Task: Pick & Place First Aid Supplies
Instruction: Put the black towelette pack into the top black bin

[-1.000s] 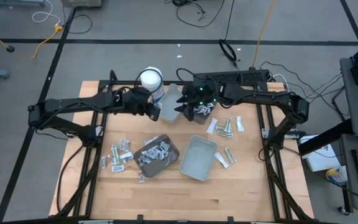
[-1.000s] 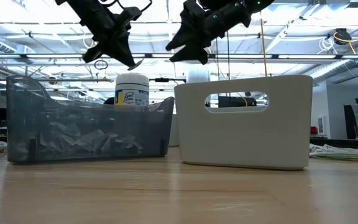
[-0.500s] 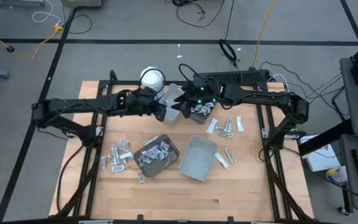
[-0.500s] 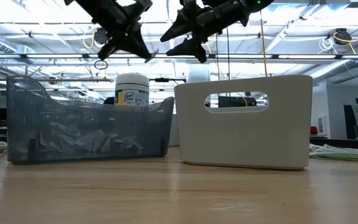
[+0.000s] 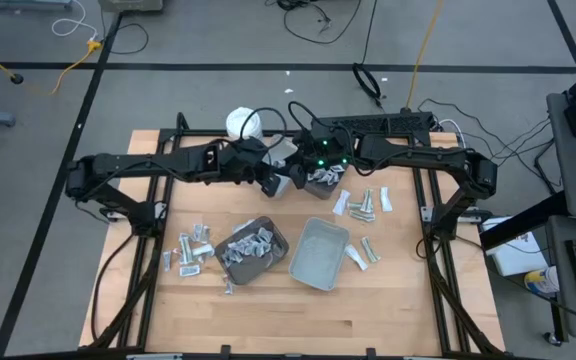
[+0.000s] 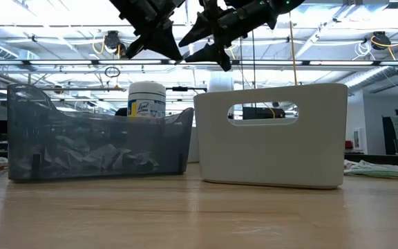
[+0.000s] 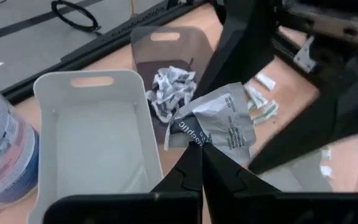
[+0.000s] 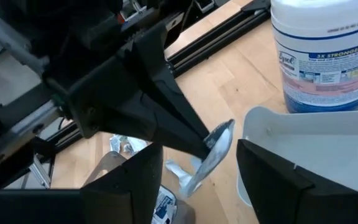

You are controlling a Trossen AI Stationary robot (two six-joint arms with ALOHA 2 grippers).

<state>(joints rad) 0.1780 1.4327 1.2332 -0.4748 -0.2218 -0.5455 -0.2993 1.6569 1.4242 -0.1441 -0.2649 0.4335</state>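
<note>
Wooden worktop, high view: I see the pale plank worktop (image 5: 268,310) carrying four small plastic trays and many tiny packets.
Left pincer, high view: my left pincer (image 5: 279,182) sits near the back middle of the worktop, over the gap between the white rectangular plastic tray (image 5: 278,152) and the brown tray behind the right arm.
Right pincer, high view: my right pincer (image 5: 295,172) is just beside the left one, tips nearly meeting it.
Trays, high view: a dark grey tray heaped with packets (image 5: 253,247) lies toward the front, with an empty pale grey tray (image 5: 318,255) to its right.
Loose supplies, high view: small white and silvery packets (image 5: 190,248) lie left of the dark tray; more packets and strips (image 5: 363,203) lie on the right side.
Tub, high view: the white round tub (image 5: 244,124) stands at the back, partly under the left arm.
Low view: both pincers hang high above the trays, the left (image 6: 174,54) and the right (image 6: 217,58) close together; the dark tray shows its crumpled packets through the wall.
Left wrist view: my left pincer (image 7: 200,148) is pinched fully closed on a crumpled silvery-grey printed packet (image 7: 219,124), held in the air beside the white tray (image 7: 98,124) and in front of the brown tray holding white packets (image 7: 173,90).
Right wrist view: my right pincer's fingers (image 8: 135,180) stand apart on either side of the packet; the held packet (image 8: 213,152) hangs from the left fingertips between them.
</note>
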